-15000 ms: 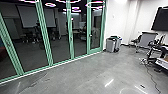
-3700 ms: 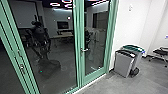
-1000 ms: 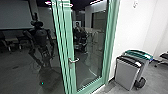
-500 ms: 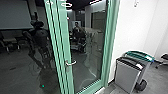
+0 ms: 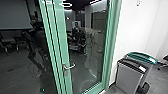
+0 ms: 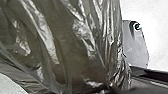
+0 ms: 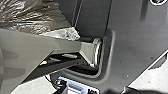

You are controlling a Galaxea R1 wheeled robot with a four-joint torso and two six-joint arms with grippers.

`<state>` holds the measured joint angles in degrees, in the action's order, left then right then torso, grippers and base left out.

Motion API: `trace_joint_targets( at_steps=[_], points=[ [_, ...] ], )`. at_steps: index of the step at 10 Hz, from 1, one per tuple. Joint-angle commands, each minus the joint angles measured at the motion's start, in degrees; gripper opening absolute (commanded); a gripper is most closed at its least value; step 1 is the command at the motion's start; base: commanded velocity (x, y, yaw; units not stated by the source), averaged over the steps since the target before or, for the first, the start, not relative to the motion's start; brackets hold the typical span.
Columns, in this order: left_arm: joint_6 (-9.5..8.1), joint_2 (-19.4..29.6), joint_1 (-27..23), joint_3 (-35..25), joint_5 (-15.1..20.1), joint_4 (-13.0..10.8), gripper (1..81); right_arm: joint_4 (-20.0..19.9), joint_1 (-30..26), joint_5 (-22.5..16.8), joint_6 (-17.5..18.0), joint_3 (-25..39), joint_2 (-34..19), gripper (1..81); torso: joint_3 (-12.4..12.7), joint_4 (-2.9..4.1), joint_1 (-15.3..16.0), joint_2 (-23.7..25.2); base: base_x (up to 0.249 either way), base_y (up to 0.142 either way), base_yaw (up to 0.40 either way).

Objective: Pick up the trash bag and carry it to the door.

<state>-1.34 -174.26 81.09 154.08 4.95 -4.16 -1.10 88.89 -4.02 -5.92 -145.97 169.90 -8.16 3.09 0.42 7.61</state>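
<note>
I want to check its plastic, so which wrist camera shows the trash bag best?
The left wrist view: the trash bag shows large there, its glossy creases clear. The right wrist view has a smaller, creased part.

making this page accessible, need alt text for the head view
Green-framed glass door with a metal handle. To its right, a grey bin and a teal-topped bin by a white wall; a person shows dimly in the glass.

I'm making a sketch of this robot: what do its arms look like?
In the head view, the glass seems to reflect a dark, slim, jointed arm. The right wrist view shows a smooth grey-beige bar with a pale-rimmed round joint.
</note>
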Motion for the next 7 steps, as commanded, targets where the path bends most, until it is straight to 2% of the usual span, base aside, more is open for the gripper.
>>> trace_joint_targets(
  at_steps=[1,7],
  points=[
    [0.37,-0.12,-3.35,-0.27,3.31,-0.5,1.0,0.31,-2.62,-3.45,-0.05,0.52,0.03,81.1,0.0,0.0,0.0,0.0,0.162,0.0,0.0],
    [0.37,-0.21,-3.44,-0.27,3.31,-0.5,1.0,0.13,-2.7,-3.45,-0.05,0.43,0.03,81.1,0.0,0.0,0.0,0.0,0.162,0.0,0.0]
  ],
)
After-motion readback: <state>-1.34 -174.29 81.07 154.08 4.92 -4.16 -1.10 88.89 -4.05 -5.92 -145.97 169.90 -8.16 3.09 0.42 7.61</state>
